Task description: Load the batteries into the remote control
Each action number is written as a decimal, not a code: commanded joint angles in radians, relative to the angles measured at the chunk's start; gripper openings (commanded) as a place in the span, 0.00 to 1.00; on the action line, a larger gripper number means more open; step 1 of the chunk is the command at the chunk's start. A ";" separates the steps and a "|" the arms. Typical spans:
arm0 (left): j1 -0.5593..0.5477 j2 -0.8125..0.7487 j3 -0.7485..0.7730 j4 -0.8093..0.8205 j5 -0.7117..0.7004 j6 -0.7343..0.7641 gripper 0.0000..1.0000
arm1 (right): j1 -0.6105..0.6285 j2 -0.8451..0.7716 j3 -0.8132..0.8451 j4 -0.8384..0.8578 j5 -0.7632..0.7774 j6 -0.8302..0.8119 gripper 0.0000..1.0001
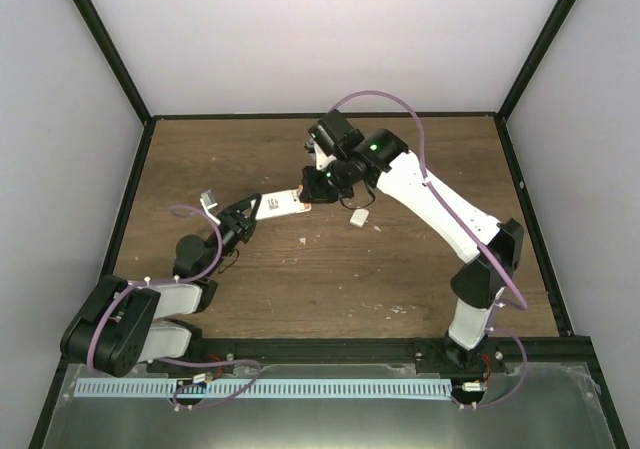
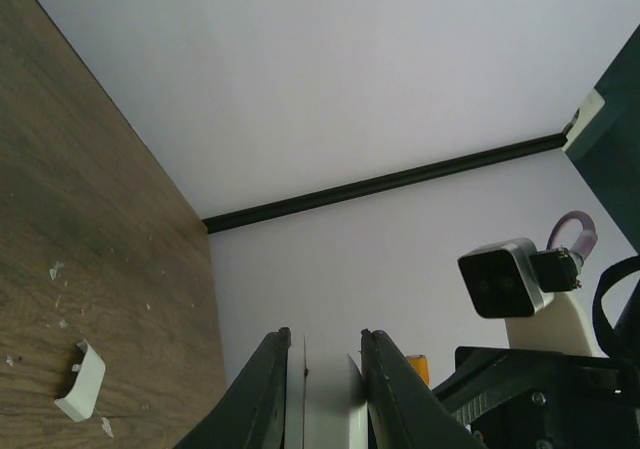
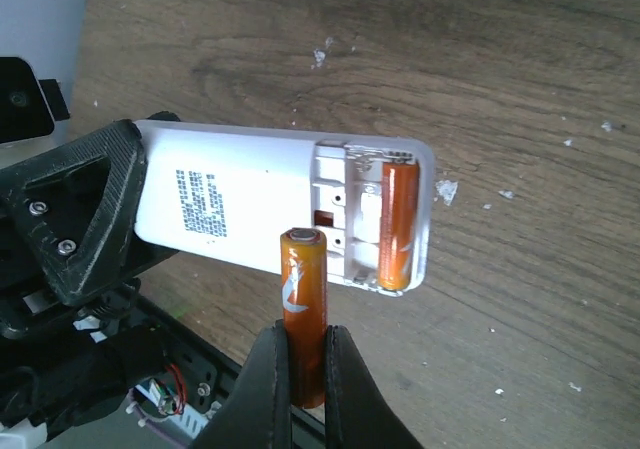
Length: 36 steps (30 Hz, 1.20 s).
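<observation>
The white remote control [image 3: 250, 204] is held above the table by my left gripper [image 1: 247, 219], which is shut on its end; it also shows in the top view [image 1: 283, 204] and edge-on between the fingers in the left wrist view [image 2: 325, 399]. Its battery bay is open, and one orange battery [image 3: 398, 224] lies in the outer slot. My right gripper [image 3: 303, 369] is shut on the second orange battery [image 3: 304, 299], upright, just in front of the empty inner slot. In the top view my right gripper [image 1: 322, 181] hovers at the remote's open end.
A small white cover piece [image 1: 360, 218] lies on the wooden table [image 1: 330, 279] right of the remote; it also shows in the left wrist view [image 2: 80, 381]. White crumbs are scattered on the wood. Grey walls with black frame bars enclose the table.
</observation>
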 commanded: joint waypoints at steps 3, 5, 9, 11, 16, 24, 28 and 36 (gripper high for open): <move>-0.009 -0.015 0.011 0.033 -0.033 0.009 0.00 | 0.006 0.053 0.054 -0.054 -0.062 0.001 0.01; -0.009 -0.016 0.008 0.034 -0.036 0.009 0.00 | 0.007 0.060 0.060 -0.068 -0.055 0.000 0.01; -0.009 -0.016 0.007 0.030 -0.034 0.017 0.00 | 0.006 0.078 0.070 -0.086 -0.058 -0.007 0.01; -0.009 -0.014 0.007 0.031 -0.034 0.021 0.00 | 0.007 0.088 0.071 -0.083 -0.063 -0.009 0.01; -0.009 -0.008 0.007 0.036 -0.033 0.013 0.00 | 0.007 0.112 0.077 -0.089 -0.052 -0.014 0.01; -0.009 -0.026 -0.009 0.027 -0.031 -0.002 0.00 | 0.006 0.146 0.112 -0.112 -0.023 -0.015 0.01; -0.009 -0.035 -0.019 0.022 -0.026 -0.010 0.00 | 0.005 0.168 0.142 -0.128 -0.008 -0.021 0.01; -0.010 -0.057 -0.035 0.006 -0.019 -0.016 0.00 | -0.002 0.214 0.195 -0.169 -0.012 -0.039 0.01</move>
